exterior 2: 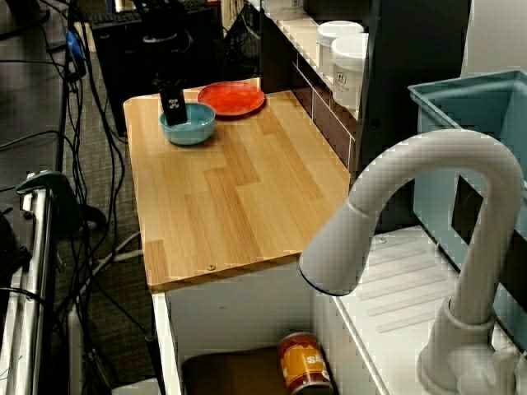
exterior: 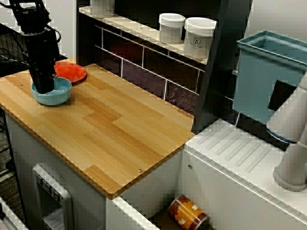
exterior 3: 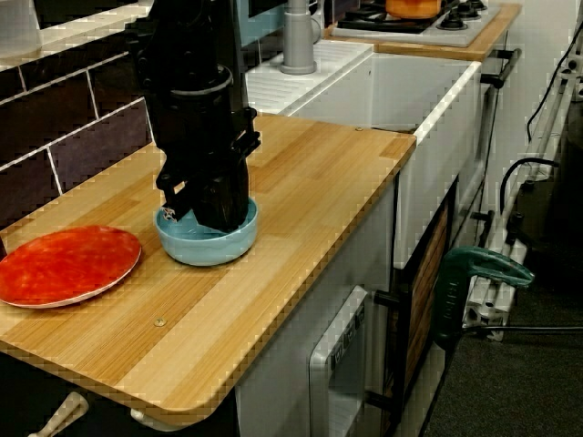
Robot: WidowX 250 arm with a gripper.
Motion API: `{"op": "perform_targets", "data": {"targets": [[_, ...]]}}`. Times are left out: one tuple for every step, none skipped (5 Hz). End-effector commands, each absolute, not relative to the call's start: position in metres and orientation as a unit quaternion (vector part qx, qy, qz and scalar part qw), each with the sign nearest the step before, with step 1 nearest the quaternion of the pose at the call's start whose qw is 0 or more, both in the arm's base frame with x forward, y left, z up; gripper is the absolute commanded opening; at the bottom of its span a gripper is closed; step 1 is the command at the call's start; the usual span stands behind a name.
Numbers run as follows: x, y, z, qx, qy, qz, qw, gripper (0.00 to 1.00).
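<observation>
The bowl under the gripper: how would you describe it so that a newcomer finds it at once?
Start at the wooden counter along the dark tiled wall. At its left end, in the view facing that wall, sits a small light-blue bowl with the black gripper reaching down into it. Its only neighbour is a flat red plate; the bowl is deeper and blue.

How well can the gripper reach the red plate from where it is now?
Probably yes. The gripper is down in the blue bowl, and the red plate lies beside that bowl with nothing on it; only the bowl's rim stands between them.
</observation>
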State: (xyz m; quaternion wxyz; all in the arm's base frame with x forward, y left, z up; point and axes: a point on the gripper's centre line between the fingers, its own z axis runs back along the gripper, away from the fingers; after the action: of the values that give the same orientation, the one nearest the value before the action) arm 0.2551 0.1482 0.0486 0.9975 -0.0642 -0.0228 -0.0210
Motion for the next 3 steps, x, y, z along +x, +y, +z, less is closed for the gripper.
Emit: {"op": "perform_targets", "data": {"targets": [[0.267,0.172,0.086,-0.055,-0.068,-0.005,0.996,0.0],[0.269,0.194,0.092,-0.055,-0.081,0.02,0.995,0.0],[0.27,0.217,0.095,-0.052,-0.093,0.028,0.994,0.0]]}}
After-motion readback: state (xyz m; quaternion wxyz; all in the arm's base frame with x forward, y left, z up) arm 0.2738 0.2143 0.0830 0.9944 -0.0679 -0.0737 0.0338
